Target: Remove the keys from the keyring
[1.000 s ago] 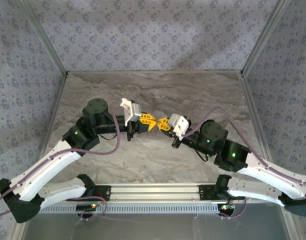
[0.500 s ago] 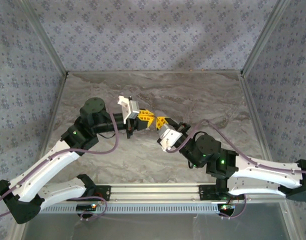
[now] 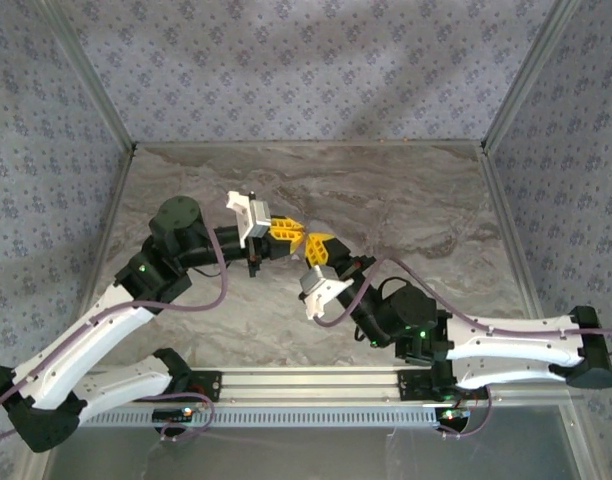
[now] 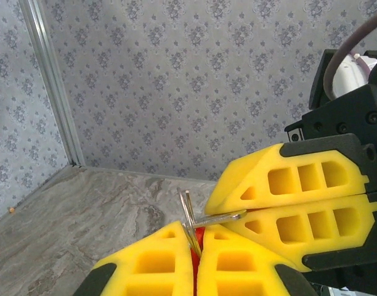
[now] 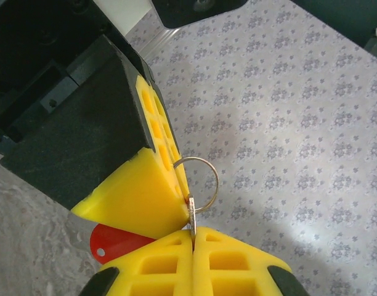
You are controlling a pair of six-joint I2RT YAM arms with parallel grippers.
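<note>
Over the middle of a grey marbled table (image 3: 416,200), from the overhead camera: left gripper (image 3: 298,236) and right gripper (image 3: 311,241) meeting tip to tip, yellow fingertips touching, lifted off the surface, both pinched narrow. Patterned wall (image 3: 306,70) behind and to either side.

From the left wrist camera: left gripper (image 4: 195,250) at the bottom edge, pads pressed together on the keyring (image 4: 199,237), a sliver of red showing in the seam, the thin silvery loop (image 4: 187,208) standing edge-on just above. Right gripper (image 4: 244,211) reaching in from the right, its two yellow fingers stacked and closed flat on a key on the same loop. Table well below, wall beyond.

From the right wrist camera: right gripper (image 5: 193,243) at the bottom edge, pads shut tight on a key on the loop (image 5: 217,182), seen as an open circle against the wall. Left gripper's finger (image 5: 145,191) slanting in from the upper left, touching the right pads. Red tag (image 5: 114,242) poking out beneath it, a small hole near its rim.
</note>
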